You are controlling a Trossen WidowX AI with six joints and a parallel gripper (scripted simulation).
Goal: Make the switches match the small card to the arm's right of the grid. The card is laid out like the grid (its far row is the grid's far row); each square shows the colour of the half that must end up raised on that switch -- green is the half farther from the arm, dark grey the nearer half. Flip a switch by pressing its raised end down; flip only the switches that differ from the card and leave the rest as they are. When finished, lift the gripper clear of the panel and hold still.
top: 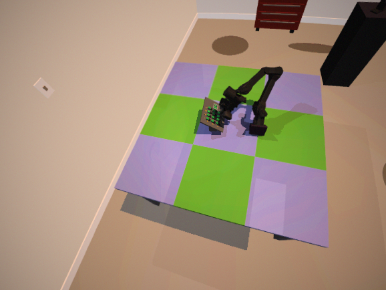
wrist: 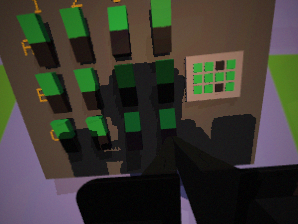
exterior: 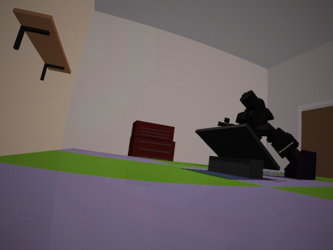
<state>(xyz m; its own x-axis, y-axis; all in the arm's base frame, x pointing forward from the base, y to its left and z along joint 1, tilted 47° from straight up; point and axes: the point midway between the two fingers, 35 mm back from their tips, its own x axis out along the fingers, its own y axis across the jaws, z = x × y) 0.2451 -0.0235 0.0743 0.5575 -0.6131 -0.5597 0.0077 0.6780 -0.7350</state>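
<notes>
Switches [wrist: 125, 85], green-and-dark-grey rockers in a four-by-three grid, sit on a tilted brown panel [wrist: 250, 30], propped so its face leans toward the arm. We read the small grey reference card [wrist: 214, 76] at 3 o'clock of the grid: mostly green, two dark squares. Our black gripper [wrist: 172, 142] has its fingers pressed together on nothing, forming a blunt poker aimed near the nearest row's right end. Underneath lies a purple-and-green checkered table [top: 217, 187]; a dark red drawer cabinet [top: 280, 13] stands at 12 o'clock.
</notes>
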